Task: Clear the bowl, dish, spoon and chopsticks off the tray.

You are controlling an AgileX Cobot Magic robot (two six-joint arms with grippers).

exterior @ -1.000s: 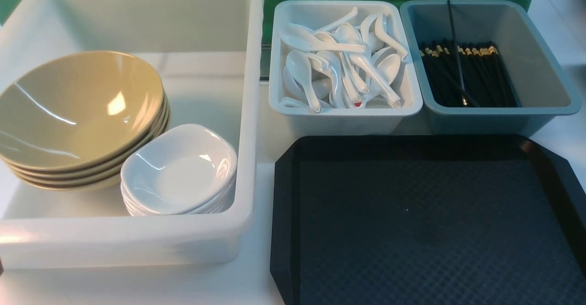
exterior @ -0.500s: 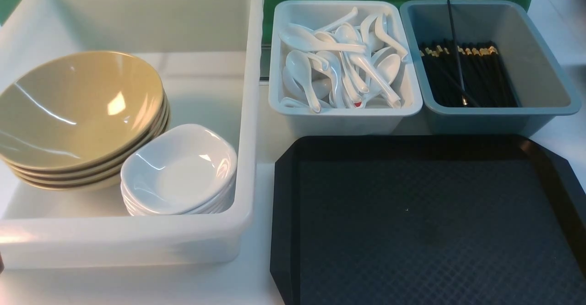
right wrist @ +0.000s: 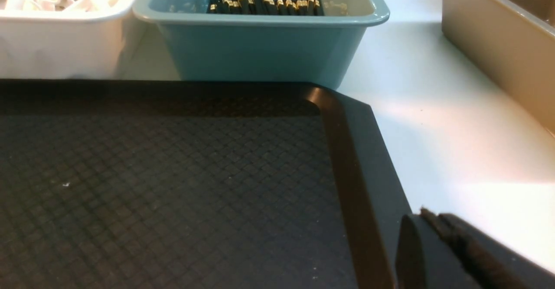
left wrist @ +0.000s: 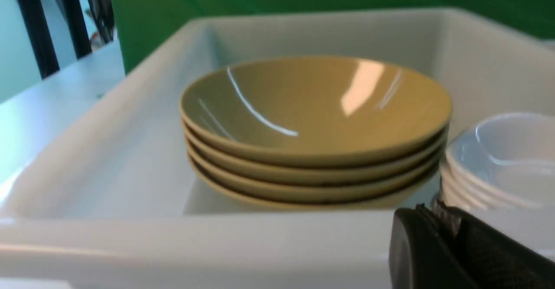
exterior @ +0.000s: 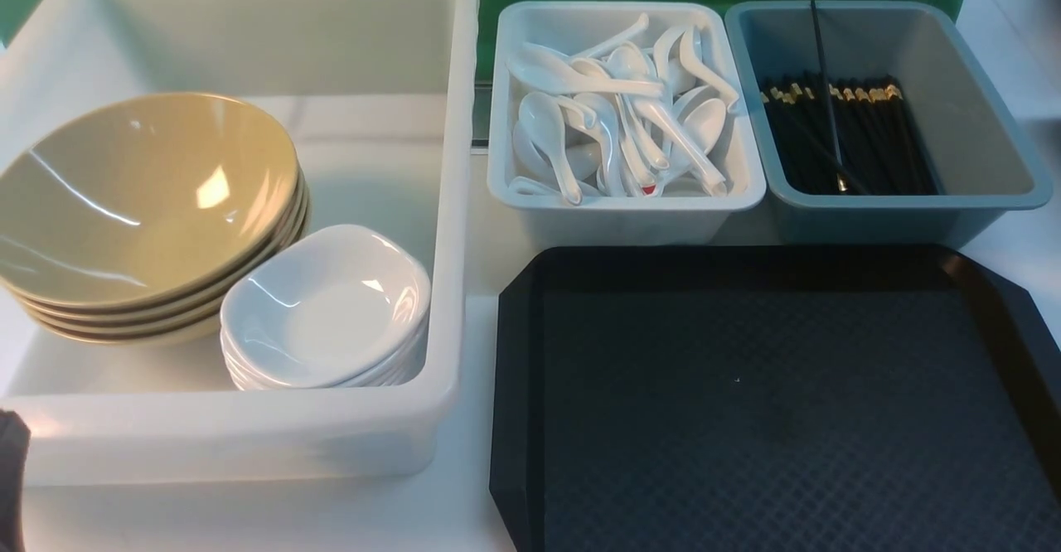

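Tray [exterior: 771, 403] bare rim to rim; both grippers closed beside it.

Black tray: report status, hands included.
Flat black diamond-textured tray bare. Left hand shut, empty, by the big translucent white tub. Right hand shut, empty, at the tray's rim. Nothing obstructing.

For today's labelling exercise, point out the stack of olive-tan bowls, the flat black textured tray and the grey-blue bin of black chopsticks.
Stack of glossy olive-tan bowls [exterior: 141, 196]: front view, top bowl's inner surface.
Flat black diamond-textured tray [exterior: 746, 419]: front view, bare textured floor.
Grey-blue plastic bin of black chopsticks [exterior: 978, 138]: front view, inner right wall.
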